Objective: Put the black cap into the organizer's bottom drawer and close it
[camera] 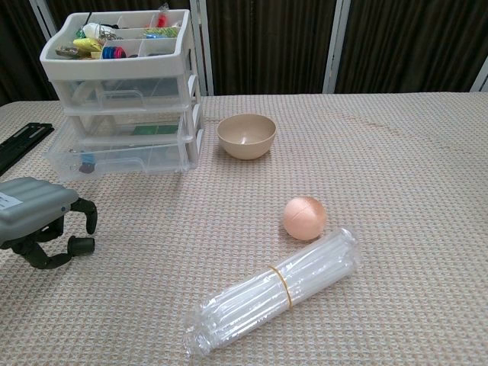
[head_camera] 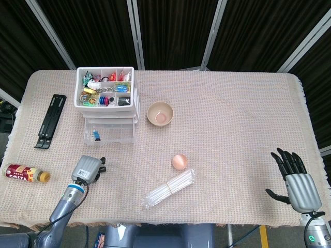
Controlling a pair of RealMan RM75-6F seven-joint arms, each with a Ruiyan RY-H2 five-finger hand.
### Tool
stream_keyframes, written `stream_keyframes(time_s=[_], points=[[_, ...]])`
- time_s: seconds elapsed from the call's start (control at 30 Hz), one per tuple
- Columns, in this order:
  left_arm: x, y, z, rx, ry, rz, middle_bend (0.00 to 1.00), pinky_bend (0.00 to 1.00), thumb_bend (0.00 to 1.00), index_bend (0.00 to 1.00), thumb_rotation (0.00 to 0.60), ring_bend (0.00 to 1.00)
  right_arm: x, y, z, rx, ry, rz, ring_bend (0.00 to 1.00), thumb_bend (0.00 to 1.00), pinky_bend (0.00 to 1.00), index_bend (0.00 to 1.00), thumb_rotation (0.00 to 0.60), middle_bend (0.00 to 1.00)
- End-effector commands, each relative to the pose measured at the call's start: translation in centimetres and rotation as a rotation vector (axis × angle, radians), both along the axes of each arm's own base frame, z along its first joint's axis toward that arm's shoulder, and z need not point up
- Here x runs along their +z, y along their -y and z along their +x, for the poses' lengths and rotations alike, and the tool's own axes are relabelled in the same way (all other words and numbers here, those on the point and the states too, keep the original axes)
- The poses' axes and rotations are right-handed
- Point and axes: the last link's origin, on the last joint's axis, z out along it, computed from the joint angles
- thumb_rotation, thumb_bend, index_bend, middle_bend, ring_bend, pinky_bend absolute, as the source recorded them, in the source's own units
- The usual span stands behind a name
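Observation:
The small black cap (camera: 81, 244) lies on the table cloth at the front left. My left hand (camera: 38, 217) arches over it, with fingers (camera: 90, 217) hanging just behind it and the thumb in front; it does not grip the cap. In the head view the cap shows between my left hand's fingers and thumb. The white organizer (head_camera: 107, 103) stands behind, and its clear bottom drawer (camera: 122, 162) is pulled out, with a blue clip inside. My right hand (head_camera: 295, 178) hovers at the front right edge with its fingers spread and nothing in them.
A beige bowl (camera: 245, 136) sits right of the organizer. A pink ball (camera: 305, 217) and a wrapped bundle of straws (camera: 274, 293) lie mid-table. A black folding stand (head_camera: 50, 120) and a small bottle (head_camera: 26, 173) lie at the left.

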Motion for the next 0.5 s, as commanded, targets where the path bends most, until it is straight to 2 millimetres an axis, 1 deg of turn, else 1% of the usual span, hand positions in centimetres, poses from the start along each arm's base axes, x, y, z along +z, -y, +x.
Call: stream_keyframes(time_s=[0.03,0.1,0.17,0.27,0.37,0.5], points=[[-0.3,0.0,0.0,0.002,-0.004,-0.008,1.0,0.72,0.35,0.38,0.6,0.89,0.0,0.0,0.0,0.0,0.0,0.0,0.0,0.04,0.0,0.08,0.6,0.0],[-0.5,0.0,0.1,0.002,-0.004,-0.01,1.0,0.72,0.37,0.4,0.6,0.89,0.0,0.0,0.0,0.0,0.001,-0.001,0.0,0.04,0.0,0.08,0.6,0.0],[-0.7,0.0,0.1,0.002,-0.001,-0.013,1.0,0.72,0.44,0.48,0.6,0.89,0.0,0.0,0.0,0.0,0.0,0.0,0.0,0.04,0.0,0.08,0.6,0.0],[-0.7,0.1,0.3,-0.002,0.007,-0.013,1.0,0.72,0.5,0.57,0.6,0.89,0.0,0.0,0.0,0.0,0.001,-0.001,0.0,0.04,0.0,0.08,0.6,0.0],[-0.6,0.3,0.5,-0.01,0.024,-0.009,1.0,0.72,0.52,0.6,0.6,0.89,0.1,0.0,0.0,-0.002,0.002,-0.001,0.0,0.04,0.0,0.08,0.6,0.0],[-0.1,0.2,1.2,-0.033,0.052,0.004,1.0,0.72,0.53,0.61,0.6,0.89,0.1,0.0,0.0,0.0,0.001,-0.001,0.0,0.04,0.0,0.08,0.6,0.0]])
